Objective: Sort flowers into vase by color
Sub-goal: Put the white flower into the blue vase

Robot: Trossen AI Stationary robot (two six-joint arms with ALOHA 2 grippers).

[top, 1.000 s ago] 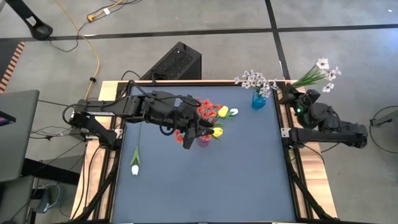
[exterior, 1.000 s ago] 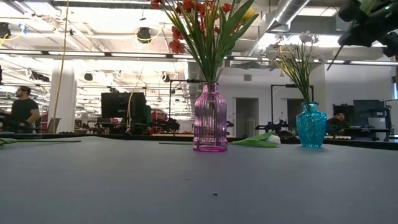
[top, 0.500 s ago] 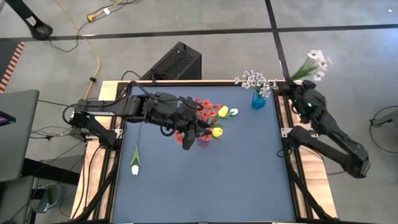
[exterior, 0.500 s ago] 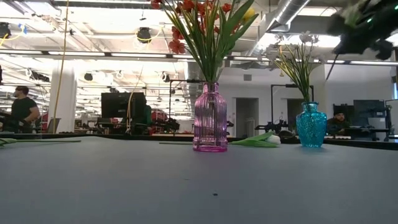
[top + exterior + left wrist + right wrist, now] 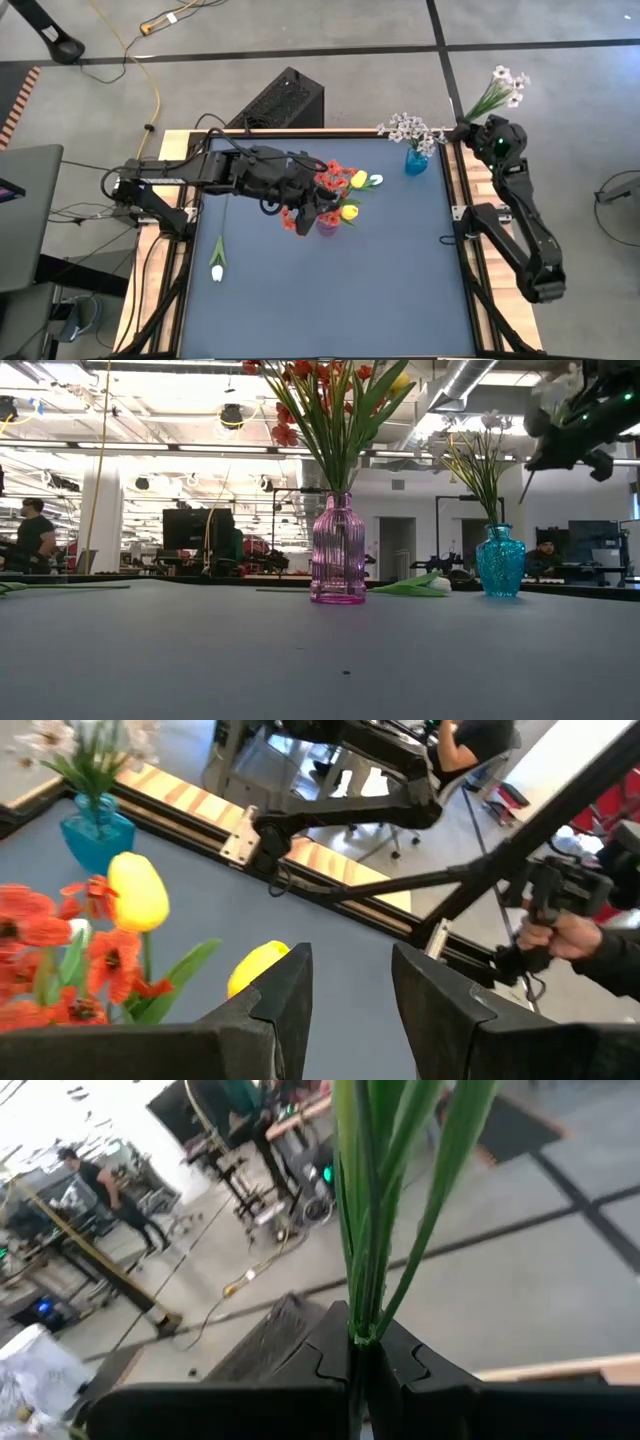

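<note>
Right gripper (image 5: 466, 127) clamping white spray (image 5: 497, 88) by stem, carrying it beside blue vase (image 5: 415, 160) at table's far corner; next needing stem lowered into neck. Left gripper (image 5: 350, 1005) hovering open over pink vase (image 5: 338, 550)
</note>
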